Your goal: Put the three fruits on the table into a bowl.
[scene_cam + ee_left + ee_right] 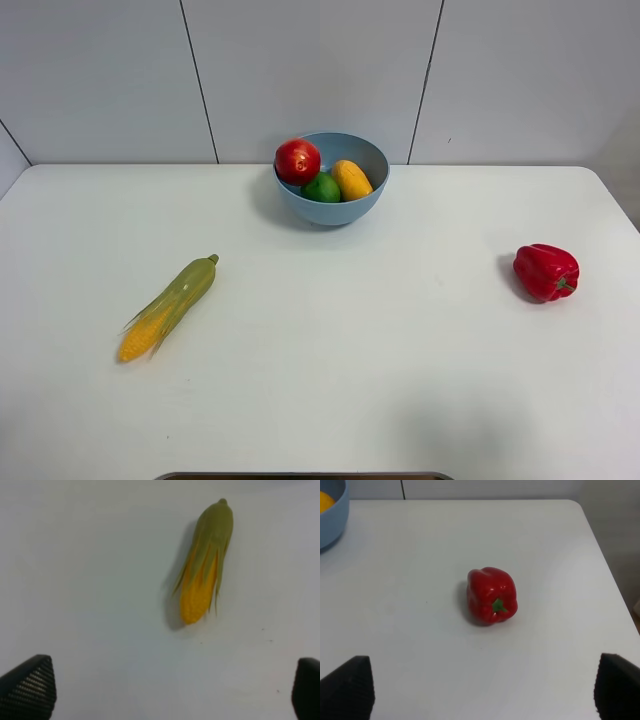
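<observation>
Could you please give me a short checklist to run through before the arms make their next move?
1. Apple in the bowl: ok.
2. Lime in the bowl: ok.
3. Mango in the bowl: ok.
4. Corn cob and bell pepper left on the table, apart from the bowl: ok.
5. Left gripper open and empty, above the corn: ok.
6. Right gripper open and empty, facing the pepper: ok.

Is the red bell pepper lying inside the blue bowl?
No, the bell pepper lies on the bare table, well apart from the bowl, which holds three fruits.
</observation>
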### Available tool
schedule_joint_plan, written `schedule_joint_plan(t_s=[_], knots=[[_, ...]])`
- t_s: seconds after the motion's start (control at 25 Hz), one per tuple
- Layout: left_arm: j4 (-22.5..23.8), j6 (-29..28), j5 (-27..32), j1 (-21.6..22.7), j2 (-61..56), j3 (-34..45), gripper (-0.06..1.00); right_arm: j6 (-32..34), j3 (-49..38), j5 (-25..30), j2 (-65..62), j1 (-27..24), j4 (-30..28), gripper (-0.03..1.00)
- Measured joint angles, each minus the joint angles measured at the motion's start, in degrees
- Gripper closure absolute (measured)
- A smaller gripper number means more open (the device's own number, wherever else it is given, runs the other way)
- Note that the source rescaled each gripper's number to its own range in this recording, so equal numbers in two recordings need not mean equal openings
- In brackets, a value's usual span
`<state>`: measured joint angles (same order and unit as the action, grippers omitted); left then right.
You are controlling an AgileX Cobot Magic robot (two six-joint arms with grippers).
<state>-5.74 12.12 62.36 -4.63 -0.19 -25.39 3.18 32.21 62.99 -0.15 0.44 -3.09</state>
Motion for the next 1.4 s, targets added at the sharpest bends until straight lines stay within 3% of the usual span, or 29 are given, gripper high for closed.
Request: schedule_joint_plan(t_s=[1.4], knots=[[0.2, -0.1, 0.0, 1.5, 0.0, 0.0, 0.09, 0.0, 0.0, 0.0, 0.0, 0.0, 0.0, -0.01]])
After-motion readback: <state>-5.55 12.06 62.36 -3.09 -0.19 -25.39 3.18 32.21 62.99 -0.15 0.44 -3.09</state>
